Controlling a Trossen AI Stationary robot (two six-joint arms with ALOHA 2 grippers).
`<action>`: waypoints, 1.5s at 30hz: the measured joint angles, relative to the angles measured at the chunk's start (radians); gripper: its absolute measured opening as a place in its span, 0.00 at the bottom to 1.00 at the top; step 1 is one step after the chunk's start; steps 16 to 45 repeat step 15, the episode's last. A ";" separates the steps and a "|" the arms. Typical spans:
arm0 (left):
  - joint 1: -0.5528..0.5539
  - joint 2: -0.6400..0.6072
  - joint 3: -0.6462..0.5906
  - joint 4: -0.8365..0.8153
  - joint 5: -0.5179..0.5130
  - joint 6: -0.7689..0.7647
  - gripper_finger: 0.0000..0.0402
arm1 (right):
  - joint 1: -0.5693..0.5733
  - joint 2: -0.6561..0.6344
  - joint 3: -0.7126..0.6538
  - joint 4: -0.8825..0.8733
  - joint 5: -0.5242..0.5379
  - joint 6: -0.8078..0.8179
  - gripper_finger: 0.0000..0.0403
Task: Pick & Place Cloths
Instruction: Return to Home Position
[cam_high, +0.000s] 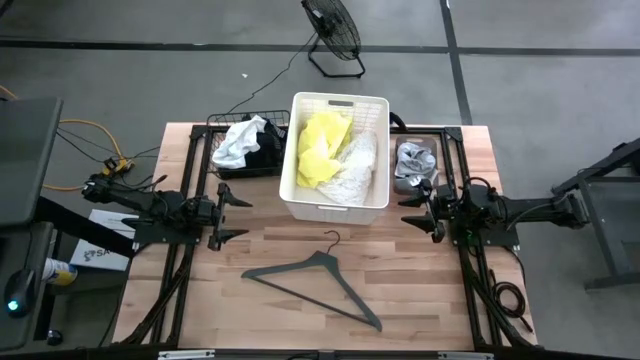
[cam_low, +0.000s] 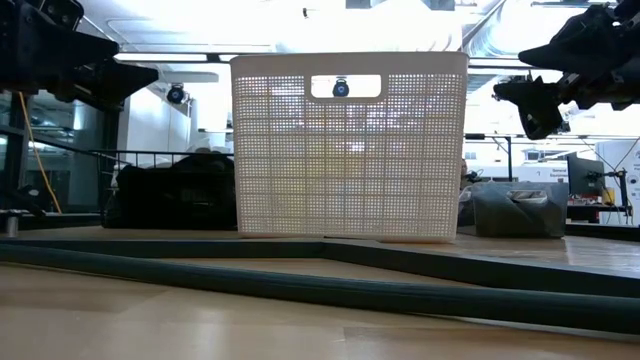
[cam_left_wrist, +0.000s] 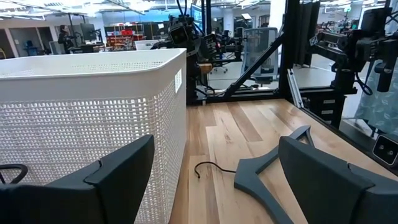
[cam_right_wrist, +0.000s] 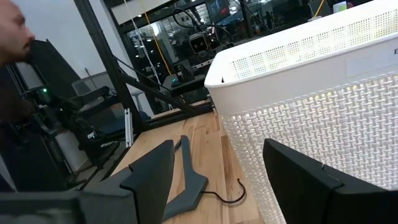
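Observation:
A neon yellow cloth (cam_high: 320, 148) and a white lacy cloth (cam_high: 354, 168) lie inside the white slatted basket (cam_high: 335, 208) at the table's far middle. White and black cloths (cam_high: 245, 143) fill a black wire basket (cam_high: 215, 150) to its left. Small grey and white cloths (cam_high: 414, 158) sit in a grey bin (cam_low: 515, 210) to its right. My left gripper (cam_high: 236, 212) hovers open at the left, level, off the white basket's near left corner. My right gripper (cam_high: 410, 210) hovers open at the right, level, off the near right corner. Neither has anything between its fingers.
A dark grey clothes hanger (cam_high: 315, 278) lies flat on the wooden table in front of the white basket, its hook (cam_high: 331, 238) toward the basket. Bare wood (cam_high: 420, 300) surrounds it. A floor fan (cam_high: 332, 30) stands beyond the table. Part of a person (cam_right_wrist: 11, 43) shows beside the table.

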 joint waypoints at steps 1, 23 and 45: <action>0.000 0.000 0.000 0.000 0.000 0.000 0.84 | 0.000 0.000 0.000 0.000 0.000 0.000 0.59; 0.000 0.000 0.000 0.000 0.000 -0.007 0.84 | 0.000 0.000 0.000 0.000 0.000 0.000 0.59; 0.000 0.000 0.000 0.000 0.000 -0.007 0.84 | 0.000 0.000 0.000 0.000 0.000 0.000 0.59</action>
